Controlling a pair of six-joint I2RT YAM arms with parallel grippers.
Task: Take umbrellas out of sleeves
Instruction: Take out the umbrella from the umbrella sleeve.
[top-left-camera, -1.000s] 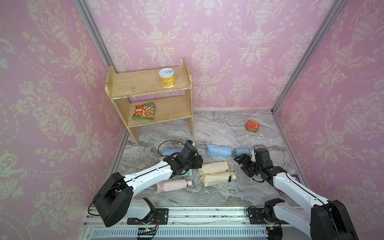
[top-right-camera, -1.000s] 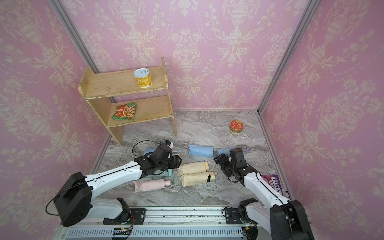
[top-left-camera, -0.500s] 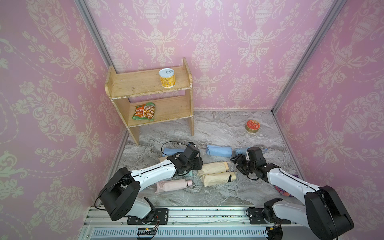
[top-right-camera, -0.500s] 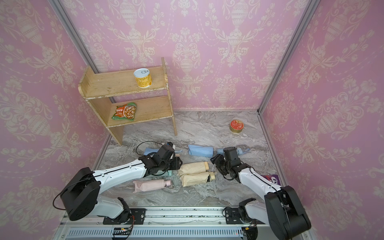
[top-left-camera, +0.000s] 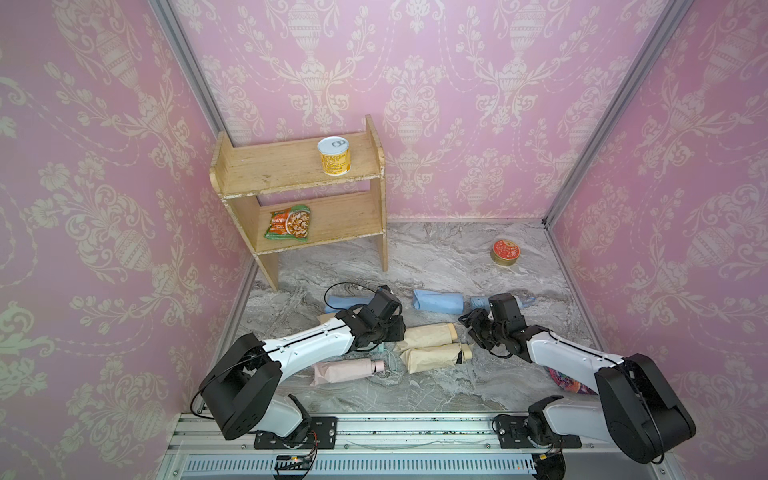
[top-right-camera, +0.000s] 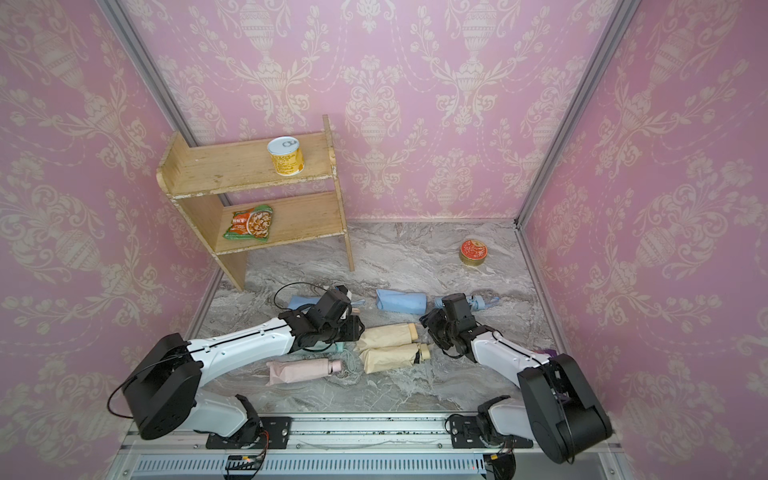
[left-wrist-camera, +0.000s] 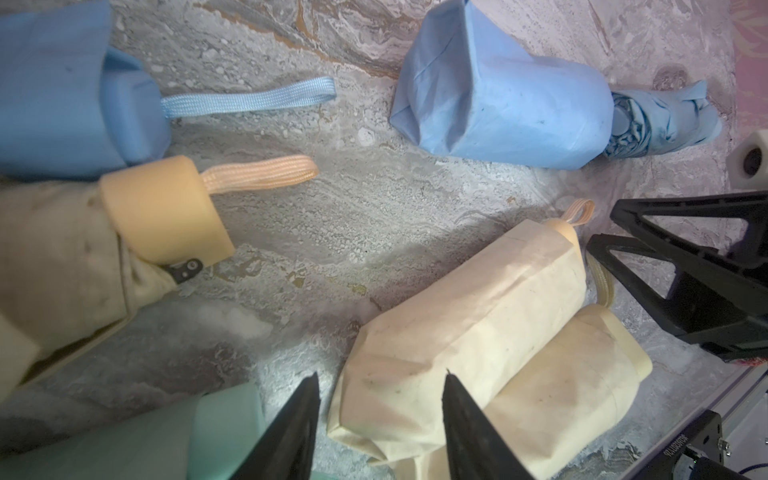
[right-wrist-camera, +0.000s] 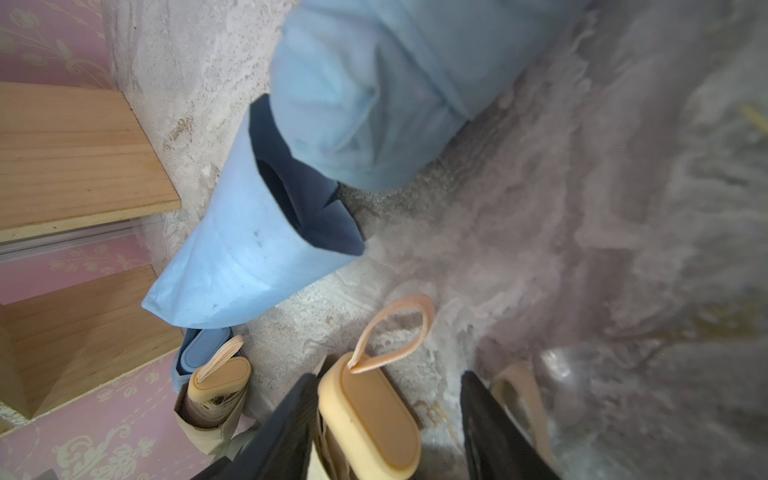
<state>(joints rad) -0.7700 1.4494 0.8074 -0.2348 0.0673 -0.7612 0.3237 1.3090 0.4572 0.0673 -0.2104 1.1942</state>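
Lying on the marble tabletop (top-left-camera: 436, 257), two sleeved beige umbrellas rest side by side and touching, midway between the arms. Both long axes run across the table from the left arm's side to the right arm's side, slightly slanted. The handle ends point toward the right arm and the closed sleeve ends toward the left arm.

1. Far beige sleeve (top-left-camera: 422, 336): covers its umbrella's canopy. Only the beige handle (right-wrist-camera: 370, 415) and its strap loop protrude from the mouth.
2. Left gripper (left-wrist-camera: 380, 376): jaws parted, straddling the closed corner of the far beige sleeve. A narrow gap shows beside one finger, so the fabric is not clamped.
3. Right gripper (right-wrist-camera: 388, 376): jaws parted around the beige handle. One finger sits against the handle. The opposite finger appears to stand clear of it, though blur there makes this uncertain.
4. Near beige umbrella (top-left-camera: 432, 358): in its sleeve, parallel to the far one, outside both grippers.
5. Pink umbrella (top-left-camera: 345, 370): sleeved, axis likewise across the table, handle toward the right arm.
6. Light blue sleeve (top-left-camera: 438, 301): lies behind the beige pair, axis across the table, open mouth toward the right arm. The light blue umbrella (left-wrist-camera: 665, 120) lies at that mouth, on the same line.
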